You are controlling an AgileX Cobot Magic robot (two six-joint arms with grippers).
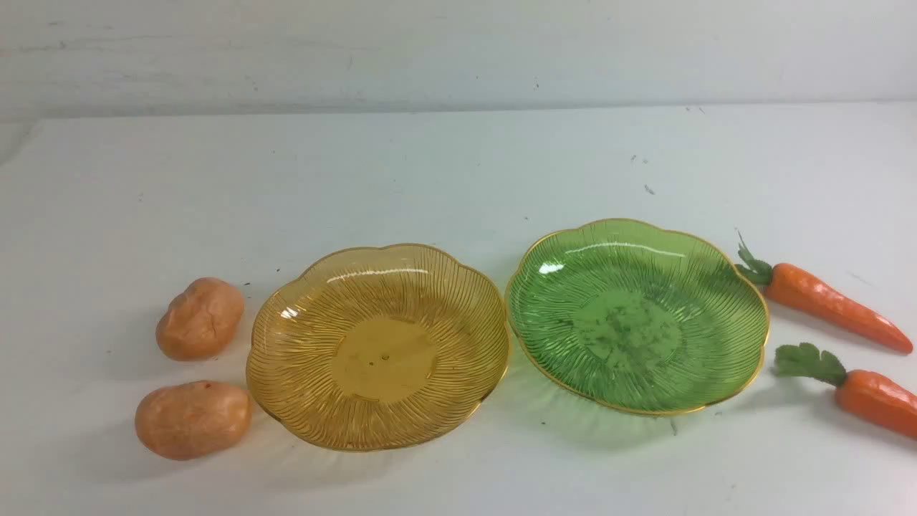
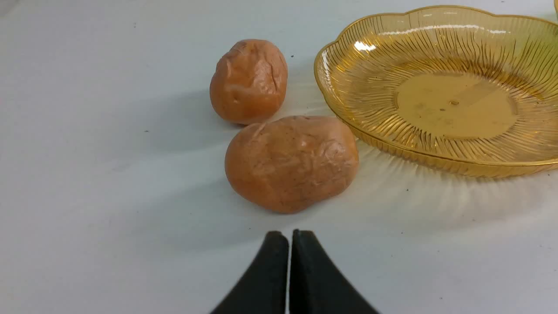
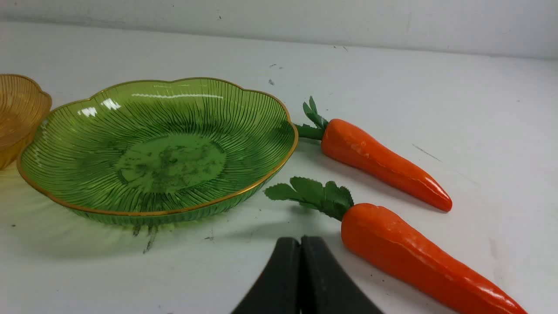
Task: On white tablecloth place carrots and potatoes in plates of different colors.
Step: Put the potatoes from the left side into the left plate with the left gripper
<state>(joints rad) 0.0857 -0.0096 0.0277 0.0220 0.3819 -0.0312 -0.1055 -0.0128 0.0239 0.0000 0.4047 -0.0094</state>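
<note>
Two potatoes beside amber plate, two carrots beside green plate

Bare lab-style test bench: white tablecloth, scuffed white wall.

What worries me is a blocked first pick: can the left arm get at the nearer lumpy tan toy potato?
Probably yes: the nearer potato lies on the white tablecloth ahead of the left gripper, nothing between, though its jaws are shut.

No legible text or labels anywhere.
</note>
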